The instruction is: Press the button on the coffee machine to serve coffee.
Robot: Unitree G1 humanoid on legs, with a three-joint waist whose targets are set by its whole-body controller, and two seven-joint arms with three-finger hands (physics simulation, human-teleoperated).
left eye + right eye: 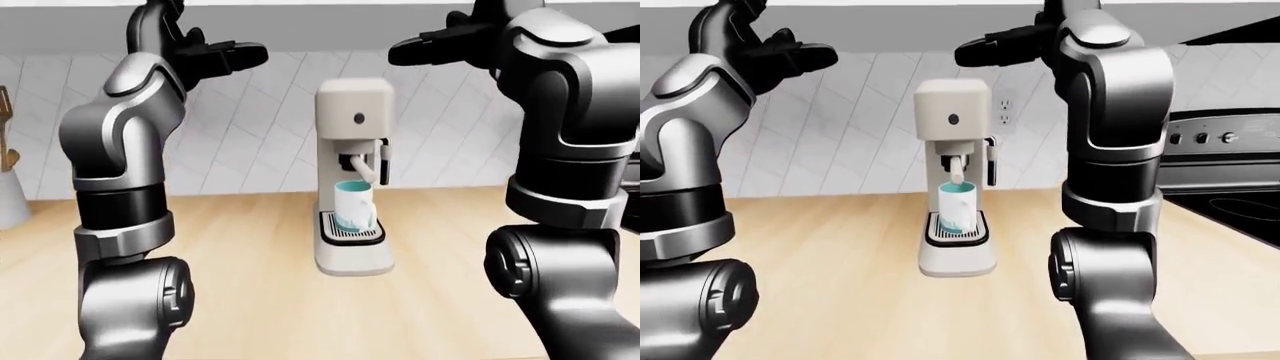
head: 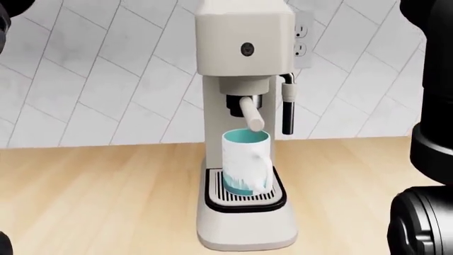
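Both arms were raised near the camera. The left robot hand (image 1: 215, 54) and right robot hand (image 1: 440, 46) hung open, empty. Beyond, the rigid coffee machine (image 2: 244, 106) stood on the table (image 2: 92, 196); its small button (image 2: 246, 49), above the mug (image 2: 246, 161), probably needed one fingertip's light push.

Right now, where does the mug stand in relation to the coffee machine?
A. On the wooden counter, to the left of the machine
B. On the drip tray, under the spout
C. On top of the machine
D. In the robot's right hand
B: the head view shows the mug standing on the drip tray of the coffee machine, directly below the spout.
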